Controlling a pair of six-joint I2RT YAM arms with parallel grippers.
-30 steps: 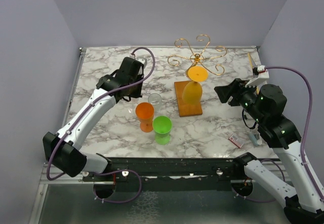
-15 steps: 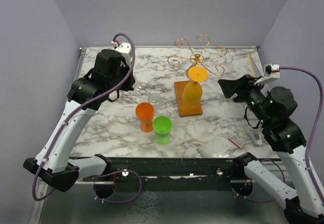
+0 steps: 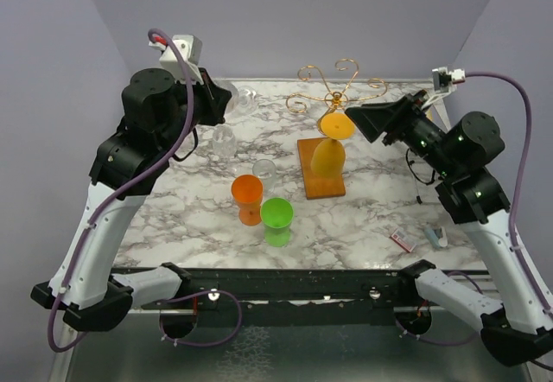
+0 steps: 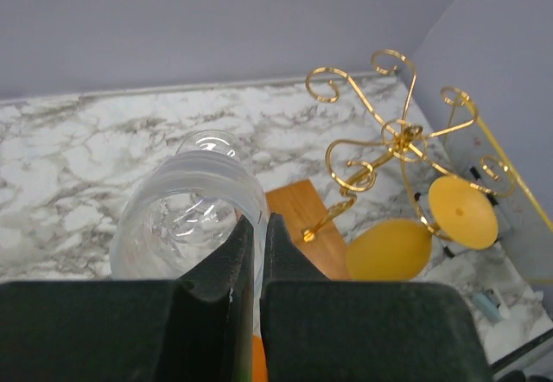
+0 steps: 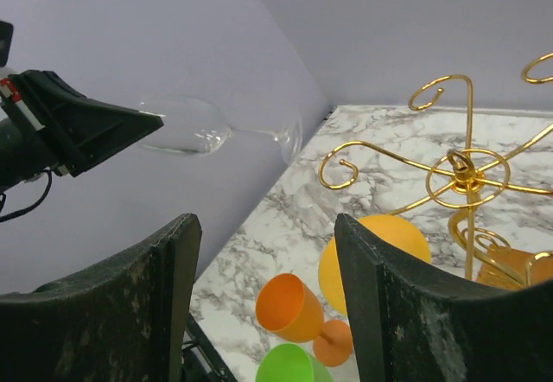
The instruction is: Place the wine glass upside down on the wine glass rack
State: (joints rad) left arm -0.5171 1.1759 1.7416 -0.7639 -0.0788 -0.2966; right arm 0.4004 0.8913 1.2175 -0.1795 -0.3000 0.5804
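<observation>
The wine glass rack [image 3: 339, 97] is gold wire with curled arms on a brown wooden base [image 3: 321, 183]; it also shows in the left wrist view [image 4: 399, 131] and the right wrist view [image 5: 458, 175]. A yellow glass [image 3: 329, 155] hangs upside down on it. My left gripper [image 3: 225, 98] is raised at the back left, shut on the rim of a clear wine glass [image 4: 186, 218]. The glass lies about level, foot [image 5: 289, 137] toward the rack. My right gripper [image 3: 367, 121] is open and empty, raised right of the rack.
An orange glass [image 3: 247, 194] and a green glass [image 3: 277, 216] stand at the front centre. A clear glass [image 3: 263, 170] stands behind them, and what looks like another [image 3: 225, 140] is further left. Small items [image 3: 400, 238] lie at the front right. Walls close in on both sides.
My left arm has risen and pulled back left, lifting the clear wine glass off the table and tipping it level. My right arm has risen and moved closer to the rack.
</observation>
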